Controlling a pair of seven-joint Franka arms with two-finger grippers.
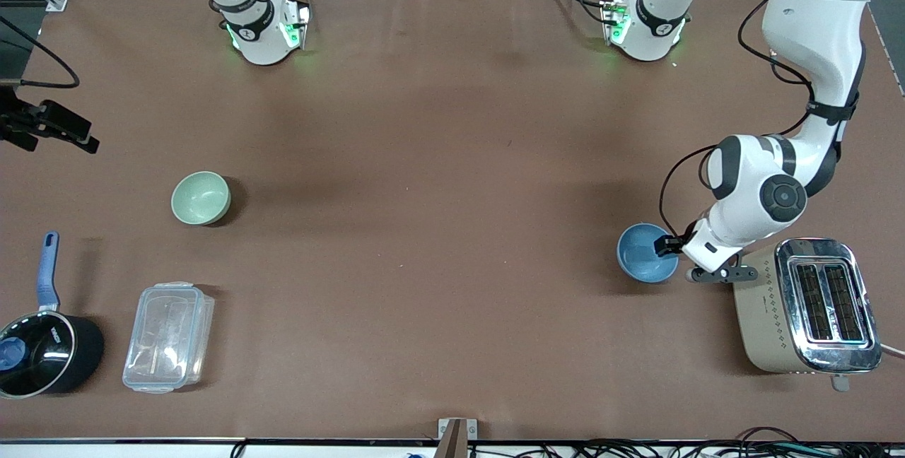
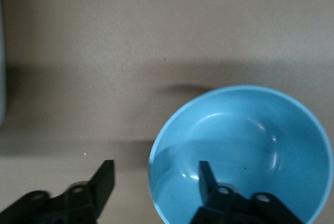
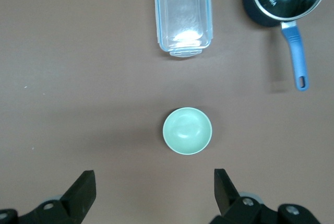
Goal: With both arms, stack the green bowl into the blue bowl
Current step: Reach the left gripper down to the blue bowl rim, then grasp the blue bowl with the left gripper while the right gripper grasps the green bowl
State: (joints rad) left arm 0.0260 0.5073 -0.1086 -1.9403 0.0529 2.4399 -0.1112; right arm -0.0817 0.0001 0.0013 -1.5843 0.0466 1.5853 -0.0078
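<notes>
Both bowls stand upright, mouths up, round with no long axis. The blue bowl (image 1: 647, 253) sits at the left arm's end of the table beside the toaster (image 1: 806, 306). The left gripper (image 2: 156, 179) is spread, straddling its rim: 1 finger (image 2: 207, 178) inside, 1 outside. The green bowl (image 1: 201, 197) sits toward the right arm's end, under the right gripper's (image 3: 155, 187) parted jaws, apart from them.

The left gripper (image 1: 672, 249) is at the blue bowl's (image 1: 642, 254) rim, just beside the toaster (image 1: 806, 306). The green bowl (image 1: 201, 197) sits well apart from the blue bowl, toward the right arm's end.
</notes>
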